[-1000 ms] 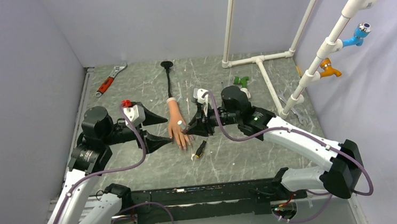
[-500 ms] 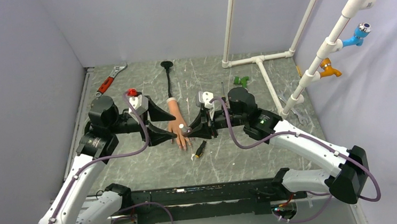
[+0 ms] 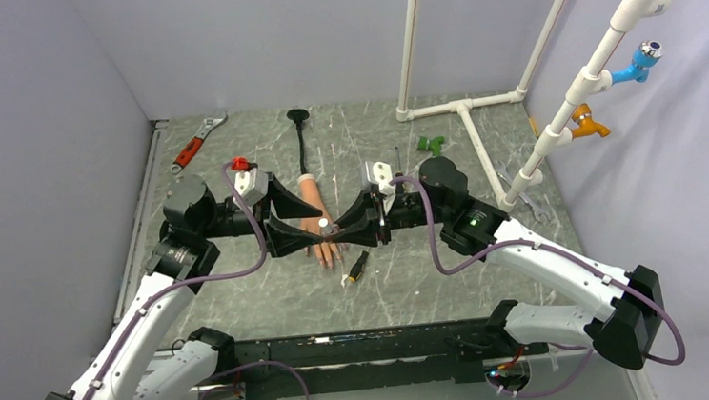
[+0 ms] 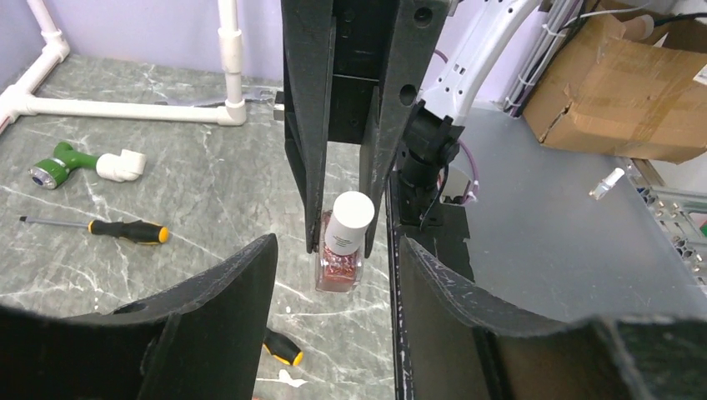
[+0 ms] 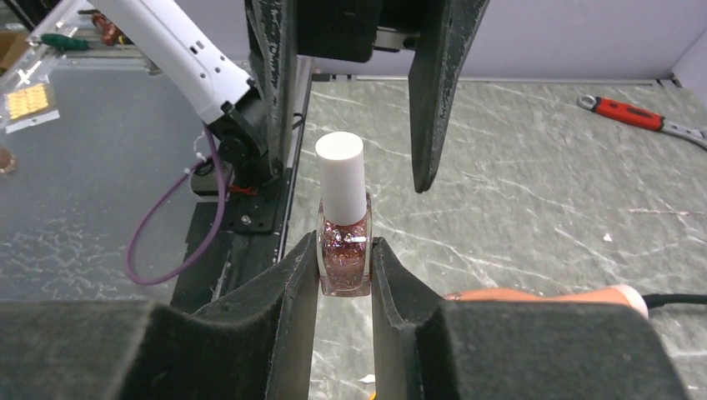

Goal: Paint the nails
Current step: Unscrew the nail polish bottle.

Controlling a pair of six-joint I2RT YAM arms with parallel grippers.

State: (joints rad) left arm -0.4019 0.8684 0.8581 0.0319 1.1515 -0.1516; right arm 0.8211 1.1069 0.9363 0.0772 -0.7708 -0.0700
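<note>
My left gripper (image 4: 333, 250) is about half open and closing, holding nothing, its fingers on either side of the bottle but touching neither it nor the cap. My right gripper (image 5: 343, 267) is closed on the lower glass of the polish bottle (image 5: 343, 242) and holds it upright, in the air above the mannequin hand (image 3: 310, 196). That hand lies flat on the table (image 3: 433, 270) beneath both grippers, fingers toward my bases. The nails (image 3: 328, 257) are at those fingertips, though from above they are too small for me to make out surely.

I judge that the next step is unscrewing the white cap (image 5: 340, 177). If my left jaws close off-centre or too low, they will lever the bottle sideways in the right grip. The right pads grip only smooth glass, so a twist on the cap may spin the whole bottle instead of loosening it. If it slips, it falls on the mannequin hand, and once open a tilt would spill the pink glitter polish.

I can read no brand or writing on the bottle or cap.
</note>
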